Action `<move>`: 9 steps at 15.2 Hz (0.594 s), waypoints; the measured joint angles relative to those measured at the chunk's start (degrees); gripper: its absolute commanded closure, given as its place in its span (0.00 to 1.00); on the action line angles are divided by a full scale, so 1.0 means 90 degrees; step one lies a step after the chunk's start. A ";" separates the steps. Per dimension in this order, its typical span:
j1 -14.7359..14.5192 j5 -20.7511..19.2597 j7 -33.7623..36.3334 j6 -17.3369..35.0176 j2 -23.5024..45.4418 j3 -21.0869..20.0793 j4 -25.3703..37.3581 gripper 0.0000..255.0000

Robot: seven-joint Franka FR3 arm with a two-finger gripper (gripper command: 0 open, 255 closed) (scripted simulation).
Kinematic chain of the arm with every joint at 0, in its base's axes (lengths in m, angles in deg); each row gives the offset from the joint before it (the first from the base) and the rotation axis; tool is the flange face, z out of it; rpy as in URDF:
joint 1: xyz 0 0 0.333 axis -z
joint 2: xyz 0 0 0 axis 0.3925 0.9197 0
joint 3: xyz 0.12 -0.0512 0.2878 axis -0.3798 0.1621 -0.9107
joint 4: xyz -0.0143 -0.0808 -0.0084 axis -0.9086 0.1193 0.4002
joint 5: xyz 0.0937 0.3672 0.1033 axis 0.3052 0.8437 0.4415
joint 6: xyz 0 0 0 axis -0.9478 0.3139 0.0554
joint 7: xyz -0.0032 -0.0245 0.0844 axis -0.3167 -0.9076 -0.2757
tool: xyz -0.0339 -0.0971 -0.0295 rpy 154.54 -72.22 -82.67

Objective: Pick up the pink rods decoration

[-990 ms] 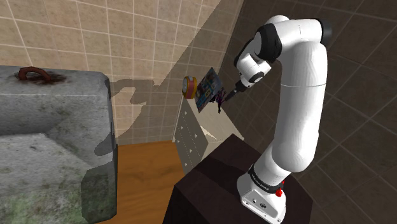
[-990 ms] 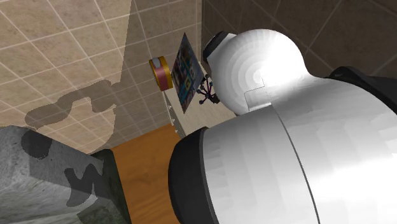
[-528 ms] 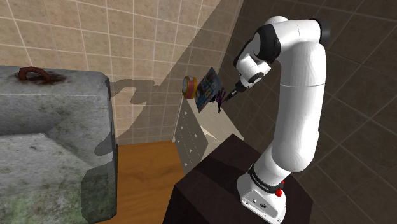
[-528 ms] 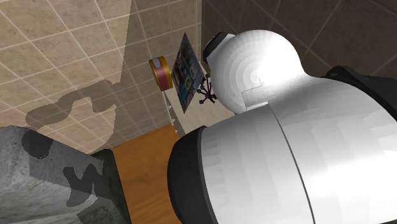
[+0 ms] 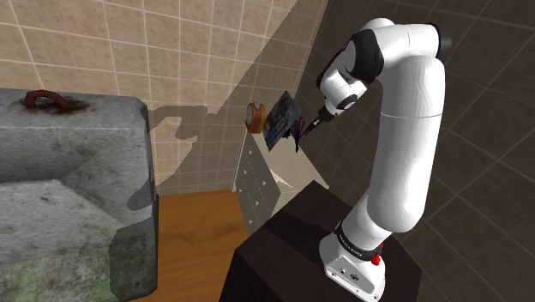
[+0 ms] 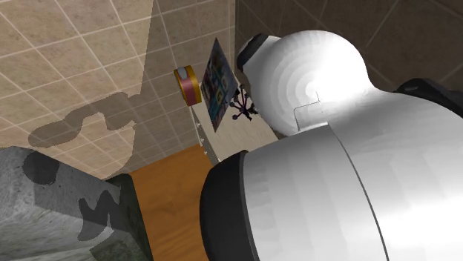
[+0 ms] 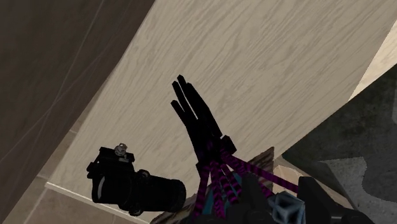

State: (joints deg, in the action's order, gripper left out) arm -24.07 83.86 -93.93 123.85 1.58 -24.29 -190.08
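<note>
1. Magenta-and-black rods decoration (image 5: 297,131): a fan of thin sticks with black tips and magenta-striped stems. It sits in the upper centre of the shoulder view, just right of the colourful printed board (image 5: 280,120) and above the pale drawer cabinet (image 5: 257,184).
2. Board's print is too small to read.
3. Wrist view adds a black camera (image 7: 133,188) near the rods, against a pale wood-grain surface (image 7: 254,63).
4. All-black gripper (image 7: 280,191): fingers are at the stems' upper ends.

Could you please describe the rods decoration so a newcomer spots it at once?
On the pale cabinet against the tiled wall, look beside the colourful leaning book. The rods decoration is a spiky bundle of dark, magenta-striped sticks, unlike the flat book and round orange tin.
</note>
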 measured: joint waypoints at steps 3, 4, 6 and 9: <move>-0.0154 -0.0297 0.0225 -0.0066 -0.0219 0.0193 -0.0012 1.00; -0.0194 -0.0397 0.0295 -0.0097 -0.0285 0.0258 -0.0004 1.00; -0.0310 -0.0582 0.0454 -0.0128 -0.0421 0.0373 -0.0006 1.00; -0.0487 -0.0898 0.0697 -0.0191 -0.0656 0.0574 -0.0010 1.00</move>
State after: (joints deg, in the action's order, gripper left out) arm -28.45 75.78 -87.66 122.14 -4.32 -19.12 -190.17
